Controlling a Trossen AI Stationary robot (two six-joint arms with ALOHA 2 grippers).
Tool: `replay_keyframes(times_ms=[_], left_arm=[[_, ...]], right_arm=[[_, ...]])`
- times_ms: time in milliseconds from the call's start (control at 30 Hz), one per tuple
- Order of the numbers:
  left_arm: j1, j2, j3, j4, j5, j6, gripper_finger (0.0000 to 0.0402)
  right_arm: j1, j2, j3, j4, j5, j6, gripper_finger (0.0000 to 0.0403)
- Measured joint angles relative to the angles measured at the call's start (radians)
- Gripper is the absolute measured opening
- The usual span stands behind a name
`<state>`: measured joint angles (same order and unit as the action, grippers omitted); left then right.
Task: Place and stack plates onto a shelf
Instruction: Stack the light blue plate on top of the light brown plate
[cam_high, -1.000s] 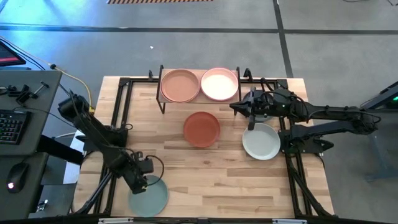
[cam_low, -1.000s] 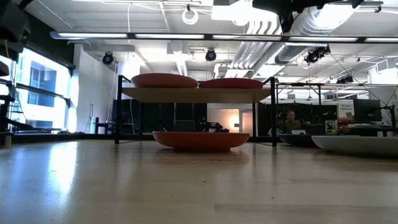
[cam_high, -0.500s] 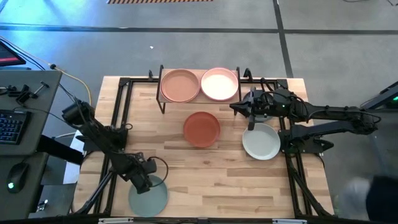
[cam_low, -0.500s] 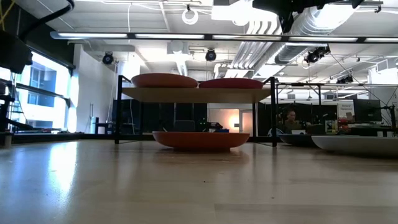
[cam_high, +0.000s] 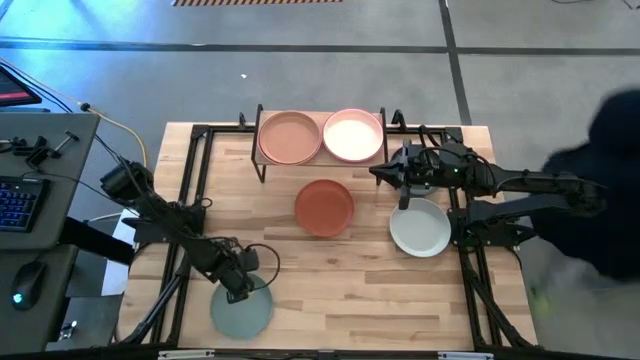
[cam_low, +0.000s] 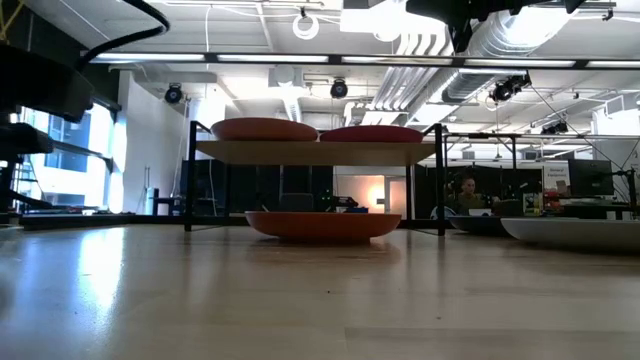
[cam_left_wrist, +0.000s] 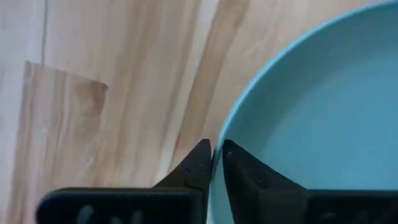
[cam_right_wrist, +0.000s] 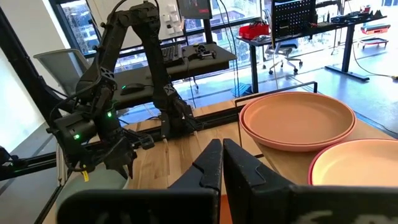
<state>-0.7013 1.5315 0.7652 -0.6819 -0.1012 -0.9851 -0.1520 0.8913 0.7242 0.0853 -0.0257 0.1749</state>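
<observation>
Over the last second the left tool (cam_left_wrist: 216, 160) has come down onto the far rim of the sage green plate (cam_high: 241, 311) and pinched together on it: in the left wrist view one finger sits outside the rim and the other inside, with only the thin rim between them, where a second ago the jaws stood wide above the plate. That reads as the grasp being made, so a shift across the table toward the middle looks like the next step. The plate lies at the front-left of the table (cam_high: 350, 280), close to the front edge, so there is little room to drag it forward; up and inward is the open way. The shelf already carries a peach plate (cam_high: 290, 137) and a light pink plate (cam_high: 353, 134) side by side, filling its top, so the green one will have to be stacked on one of them. A terracotta plate (cam_high: 324, 207) sits on the table just in front of the shelf, in the straight line of travel, and should be cleared from above. The right tool (cam_right_wrist: 221, 163) hovers with its fingers together and empty near the shelf's right end, just behind the pale grey-white plate (cam_high: 420, 228); that arm crowds the right side of the shelf, while the left side is freer.
</observation>
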Motion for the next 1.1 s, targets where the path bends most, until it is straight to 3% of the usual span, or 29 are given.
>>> replay_keyframes(times_ms=[267, 667, 1100], left_arm=[[0.122, -0.014, 0.001, 0.001, 0.011, -0.005, 0.0005], [0.439, -0.032, 0.001, 0.008, 0.073, -0.084, 0.0006], [0.5, -0.056, 0.004, 0.022, 0.09, 0.026, 0.0064]], right_arm=[[0.0, 0.0, 0.0, -0.023, 0.0, 0.0, 0.0], [0.0, 0.0, 0.0, -0.041, 0.053, 0.001, 0.0], [0.0, 0.0, 0.0, -0.041, 0.053, 0.004, 0.0]])
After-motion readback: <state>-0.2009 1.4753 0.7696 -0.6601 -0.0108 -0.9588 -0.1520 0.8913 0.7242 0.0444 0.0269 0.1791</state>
